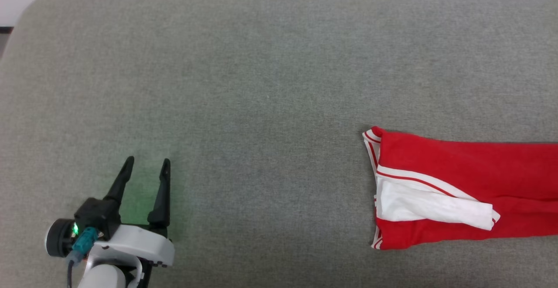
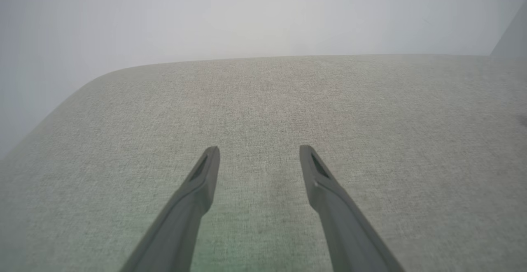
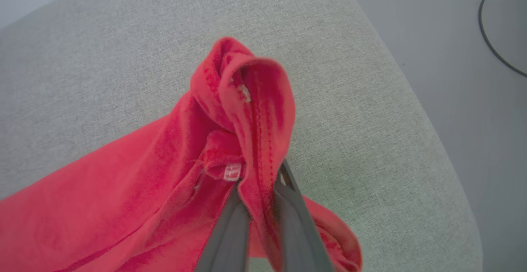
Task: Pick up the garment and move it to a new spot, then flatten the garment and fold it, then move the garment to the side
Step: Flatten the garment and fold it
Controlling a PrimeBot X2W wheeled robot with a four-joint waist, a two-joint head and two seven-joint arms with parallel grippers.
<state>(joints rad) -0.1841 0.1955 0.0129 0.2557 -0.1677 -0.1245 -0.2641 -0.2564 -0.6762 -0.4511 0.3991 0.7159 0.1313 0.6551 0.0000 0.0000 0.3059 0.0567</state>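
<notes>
The garment (image 1: 457, 170) lies at the right of the grey fabric-covered table (image 1: 261, 83), folded into a long red band that runs off the head view's right edge; a white sleeve (image 1: 431, 205) rests across its near part, and white-and-red striped trim (image 1: 372, 148) edges its left end. In the right wrist view the right gripper (image 3: 263, 194) has its jaws closed on a bunched fold of the red hem, which rises above the table; a small white tag (image 3: 232, 172) shows just beside the fingers; a dark cable (image 3: 494, 37) lies on the floor (image 3: 453, 99) beyond the table's rounded corner. The left gripper (image 1: 147, 161) hovers at the lower left, well apart from the garment, its jaws spread wide with nothing between them.
</notes>
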